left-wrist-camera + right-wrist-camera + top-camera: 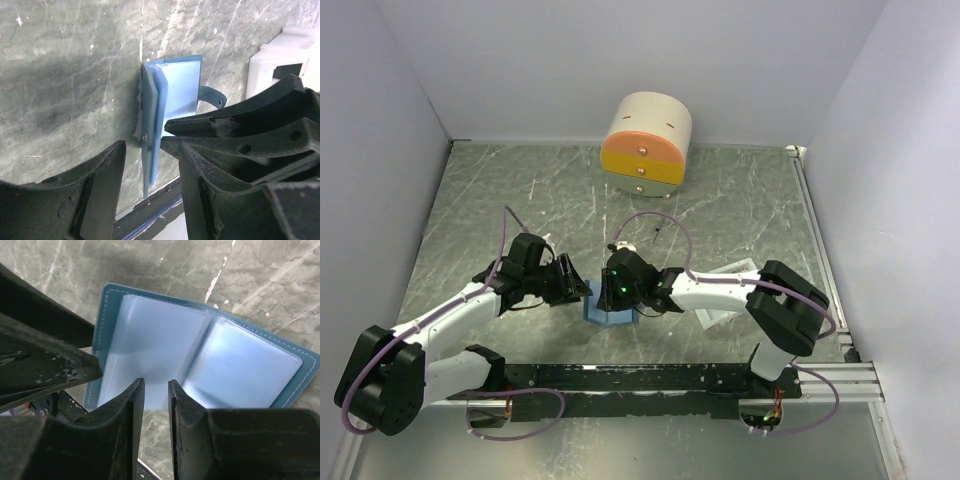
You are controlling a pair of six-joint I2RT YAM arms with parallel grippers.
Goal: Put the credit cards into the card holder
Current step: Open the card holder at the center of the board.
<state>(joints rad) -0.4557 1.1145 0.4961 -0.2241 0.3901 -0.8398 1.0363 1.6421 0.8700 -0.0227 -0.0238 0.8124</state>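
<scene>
While the left pincer (151, 150) stood spread, the holder (172, 95) on edge between its tips, the right pincer (156, 384) — jaws narrow, grip not discernible — faced its inside; propping it open steadily seemed wise — no cards showed.

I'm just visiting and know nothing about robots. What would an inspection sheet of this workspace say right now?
Surface: grey-green marbled table, scuffed with pale streaks.
Job's things: blue wallet open, propped between the arms; cards, nothing seen.
Clutter: round drawer box at the back; white tray partly under the right arm.
Grippers: left gripper open by the wallet; right gripper facing its inside.
Cables: purple cables looping along both arms.
Surroundings: plain pale walls on three sides.
</scene>
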